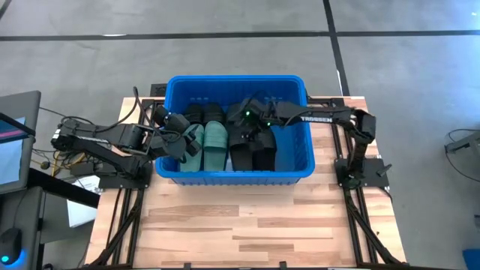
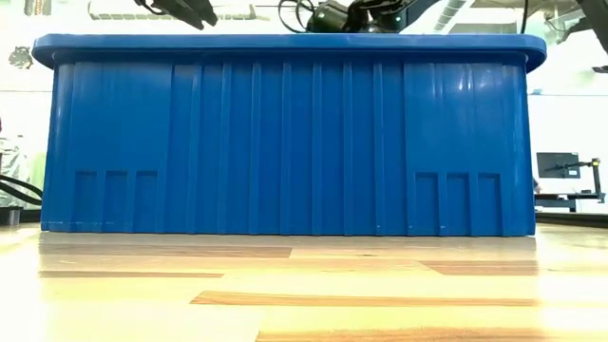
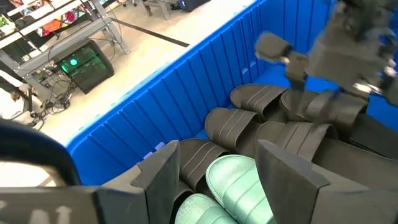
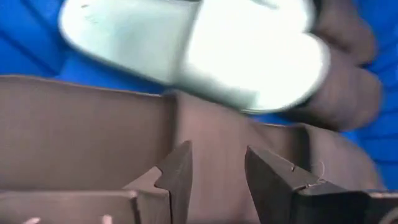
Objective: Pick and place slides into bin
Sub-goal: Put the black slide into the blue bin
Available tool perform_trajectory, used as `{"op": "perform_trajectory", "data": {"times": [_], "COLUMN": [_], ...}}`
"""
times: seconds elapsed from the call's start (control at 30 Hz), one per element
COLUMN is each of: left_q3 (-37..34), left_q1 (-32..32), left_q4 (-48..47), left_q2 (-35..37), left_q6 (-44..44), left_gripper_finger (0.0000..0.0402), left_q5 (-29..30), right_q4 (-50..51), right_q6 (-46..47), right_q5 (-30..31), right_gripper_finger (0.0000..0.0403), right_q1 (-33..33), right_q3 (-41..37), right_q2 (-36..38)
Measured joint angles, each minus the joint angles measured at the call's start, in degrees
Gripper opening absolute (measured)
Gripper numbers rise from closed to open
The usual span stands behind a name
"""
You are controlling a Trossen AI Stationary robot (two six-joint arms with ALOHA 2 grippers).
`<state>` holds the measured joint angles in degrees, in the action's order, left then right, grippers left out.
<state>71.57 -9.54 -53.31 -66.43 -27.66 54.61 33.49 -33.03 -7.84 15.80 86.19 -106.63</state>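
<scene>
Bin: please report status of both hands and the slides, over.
Left hand open, over bin's left end. Right hand low among black slides, grip unclear. Green slides in bin. Nothing in the way.

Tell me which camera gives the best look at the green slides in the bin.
The high view: both green slides lie side by side, the left one partly hidden by the left gripper, inside the bin. The left wrist view shows only their ribbed straps. The right wrist view shows a pale sole. The low view shows only the bin's wall.

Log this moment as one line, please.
bin: holds black and green slides | left gripper: open, over green slides | right gripper: inside bin, close over black slide, hold unclear | table
</scene>
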Motion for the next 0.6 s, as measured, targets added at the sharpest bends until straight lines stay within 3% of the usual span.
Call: {"op": "perform_trajectory", "data": {"times": [0.23,0.6], "left_q3": [0.0,0.0], "left_q1": [-0.02,-0.02], "left_q4": [0.07,0.03], "left_q2": [0.0,0.0], "left_q6": [-0.23,-0.26], "left_gripper_finger": [0.0199,0.0199], "left_q5": [-0.07,-0.13], "right_q4": [-1.35,-2.18], "right_q6": [0.01,-0.33], "right_q5": [1.28,3.39], "right_gripper_finger": [0.0131,0.0131], "right_q1": [2.85,3.83], "right_q3": [0.04,0.0], "right_q2": [1.07,-4.57]}}
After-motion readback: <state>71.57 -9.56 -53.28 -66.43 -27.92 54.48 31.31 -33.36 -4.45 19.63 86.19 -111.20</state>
